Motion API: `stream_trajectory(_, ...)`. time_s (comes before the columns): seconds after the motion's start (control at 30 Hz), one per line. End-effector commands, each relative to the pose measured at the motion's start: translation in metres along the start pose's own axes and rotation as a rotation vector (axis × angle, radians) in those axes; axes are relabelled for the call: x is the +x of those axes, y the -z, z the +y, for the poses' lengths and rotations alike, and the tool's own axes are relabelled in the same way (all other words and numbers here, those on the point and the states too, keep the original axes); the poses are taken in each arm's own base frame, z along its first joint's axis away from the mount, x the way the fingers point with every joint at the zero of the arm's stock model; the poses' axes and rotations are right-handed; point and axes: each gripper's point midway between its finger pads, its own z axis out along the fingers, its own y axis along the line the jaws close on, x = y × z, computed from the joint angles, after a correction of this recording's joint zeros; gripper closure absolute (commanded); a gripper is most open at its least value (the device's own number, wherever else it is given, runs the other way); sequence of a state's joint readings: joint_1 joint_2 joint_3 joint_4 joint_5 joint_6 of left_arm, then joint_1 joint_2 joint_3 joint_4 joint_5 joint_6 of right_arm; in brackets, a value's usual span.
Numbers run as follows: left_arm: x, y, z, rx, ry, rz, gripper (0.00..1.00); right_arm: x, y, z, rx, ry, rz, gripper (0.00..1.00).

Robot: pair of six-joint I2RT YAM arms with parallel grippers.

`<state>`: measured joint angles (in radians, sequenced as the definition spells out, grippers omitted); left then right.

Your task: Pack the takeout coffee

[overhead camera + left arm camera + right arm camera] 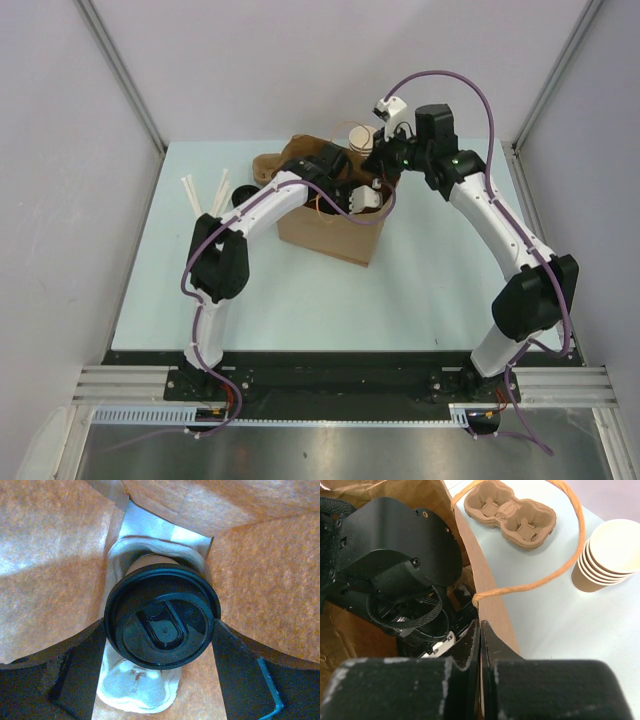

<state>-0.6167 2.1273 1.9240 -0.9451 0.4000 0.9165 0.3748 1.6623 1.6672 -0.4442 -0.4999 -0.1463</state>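
Left wrist, takeout coffee (162,625) in left tool (160,647)

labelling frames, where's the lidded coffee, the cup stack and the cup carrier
takeout coffee (162,627), left wrist view, lid centre
cup stack (617,545), right wrist view, top cup's inside
cup carrier (508,515), right wrist view, middle bridge

A lab test cell: grey panel walls (300,60), aluminium framing (122,75), pale blue table (420,290).

Browns, blacks and pale mint
Black-lidded tan takeout coffee (162,625); mottled brown paper bag (45,570); tan stack of cups (607,555), cream insides; brown pulp cup carrier (510,512); pale mint table (420,290); purple cables (470,85).
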Motion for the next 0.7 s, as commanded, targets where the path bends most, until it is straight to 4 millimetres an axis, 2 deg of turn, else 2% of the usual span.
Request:
stream_trajectory(0.0, 0.058, -0.054, -0.002, 0.049, 0.018, 0.151, 0.53, -0.011, 0.003, -0.002, -0.012, -0.007, -0.016, 1.0)
stream_trajectory(0.07, 0.05, -0.046, 0.001, 0.029, 0.014, 0.131, 0.42, -0.012, 0.003, -0.003, -0.015, -0.005, -0.02, 1.0)
stream_trajectory(0.17, 0.037, -0.034, 0.007, -0.006, -0.003, 0.101, 0.34, -0.014, 0.002, -0.003, -0.019, -0.005, -0.026, 1.0)
stream_trajectory(0.43, 0.011, -0.017, 0.016, -0.072, -0.044, 0.054, 0.15, -0.019, -0.004, -0.014, 0.029, -0.004, -0.049, 1.0)
stream_trajectory(0.47, 0.009, -0.016, 0.017, -0.077, -0.042, 0.048, 0.05, -0.02, -0.004, -0.015, 0.028, -0.002, -0.054, 1.0)
stream_trajectory(0.5, 0.007, -0.015, 0.017, -0.079, -0.039, 0.043, 0.01, -0.02, -0.005, -0.015, 0.027, -0.002, -0.054, 1.0)
stream_trajectory(0.67, -0.006, -0.006, 0.023, -0.101, -0.042, 0.01, 0.0, -0.018, -0.006, -0.014, 0.015, -0.003, -0.043, 1.0)
